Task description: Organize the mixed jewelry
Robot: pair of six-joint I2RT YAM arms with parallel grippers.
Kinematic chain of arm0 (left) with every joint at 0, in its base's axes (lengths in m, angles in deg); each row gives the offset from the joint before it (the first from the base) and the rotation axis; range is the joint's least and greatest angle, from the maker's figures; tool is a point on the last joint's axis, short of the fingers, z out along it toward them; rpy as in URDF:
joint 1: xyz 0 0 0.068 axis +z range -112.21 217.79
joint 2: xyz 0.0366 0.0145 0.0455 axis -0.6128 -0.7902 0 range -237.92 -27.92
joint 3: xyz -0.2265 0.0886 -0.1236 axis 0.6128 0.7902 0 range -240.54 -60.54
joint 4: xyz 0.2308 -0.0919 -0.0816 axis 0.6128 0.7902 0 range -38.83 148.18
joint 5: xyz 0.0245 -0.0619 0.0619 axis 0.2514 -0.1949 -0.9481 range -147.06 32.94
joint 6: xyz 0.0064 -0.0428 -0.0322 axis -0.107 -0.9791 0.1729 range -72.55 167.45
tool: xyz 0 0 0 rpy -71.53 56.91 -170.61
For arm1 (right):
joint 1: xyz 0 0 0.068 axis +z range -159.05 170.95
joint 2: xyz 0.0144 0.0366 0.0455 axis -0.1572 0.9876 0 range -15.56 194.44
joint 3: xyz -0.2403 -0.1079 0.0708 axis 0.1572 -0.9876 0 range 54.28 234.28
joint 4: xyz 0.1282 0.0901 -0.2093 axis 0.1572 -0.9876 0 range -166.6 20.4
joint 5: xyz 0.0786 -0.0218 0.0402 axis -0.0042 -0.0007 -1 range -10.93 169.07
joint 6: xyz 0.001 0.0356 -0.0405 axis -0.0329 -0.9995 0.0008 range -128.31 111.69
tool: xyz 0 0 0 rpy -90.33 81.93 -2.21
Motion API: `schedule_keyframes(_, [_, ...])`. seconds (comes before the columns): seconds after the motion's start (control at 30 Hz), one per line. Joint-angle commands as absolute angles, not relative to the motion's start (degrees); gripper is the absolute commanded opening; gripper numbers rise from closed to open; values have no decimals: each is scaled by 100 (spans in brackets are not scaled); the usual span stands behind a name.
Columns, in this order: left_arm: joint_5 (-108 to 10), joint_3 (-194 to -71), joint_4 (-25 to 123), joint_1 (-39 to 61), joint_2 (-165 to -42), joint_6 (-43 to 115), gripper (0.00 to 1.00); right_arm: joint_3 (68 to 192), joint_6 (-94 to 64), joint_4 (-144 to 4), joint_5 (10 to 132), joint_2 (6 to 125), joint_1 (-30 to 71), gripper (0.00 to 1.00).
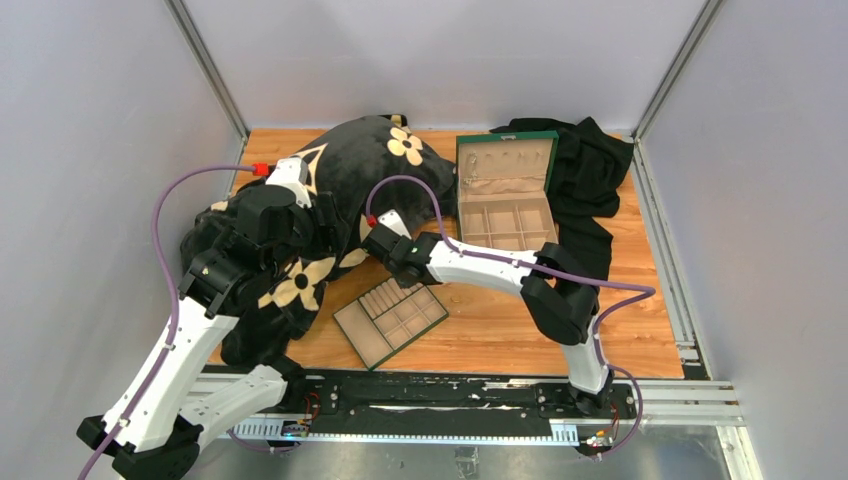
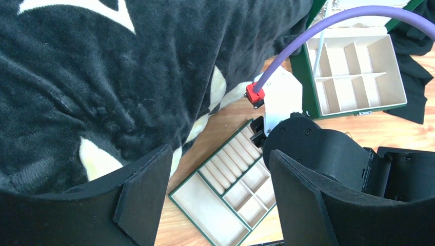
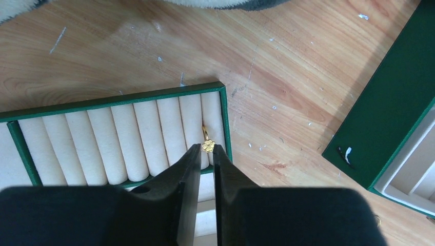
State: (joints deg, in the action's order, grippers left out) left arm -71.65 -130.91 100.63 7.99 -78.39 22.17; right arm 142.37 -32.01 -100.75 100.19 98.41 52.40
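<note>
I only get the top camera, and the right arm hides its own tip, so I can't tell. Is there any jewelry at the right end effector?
Observer: Yes. The right wrist view shows a tiny gold ring with a flower-shaped top, right at the tips of the right end effector.
Operator: Where in the tray is it?
Observer: It stands in the end groove of the ring rolls, next to the corner rim of the green tray.
Operator: Is the left end effector holding anything?
Observer: No. The left wrist view shows the left end effector wide open, with nothing between its fingers.
</note>
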Motion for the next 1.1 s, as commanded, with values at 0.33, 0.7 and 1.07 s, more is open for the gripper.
schedule_keyframes(0.33, [-7174,-12999,10013,817,-7852,2262,74,14029,-3190,-9985,10020,9845,5162,8])
schedule_keyframes(0.7, [-7205,-13015,10013,817,-7866,2344,74,14147,-3165,-9966,9904,10072,5108,3])
schedule_keyframes(1.07, [-7206,-13002,10002,817,-7889,2361,74,14184,-3124,-9974,9918,10064,5098,0])
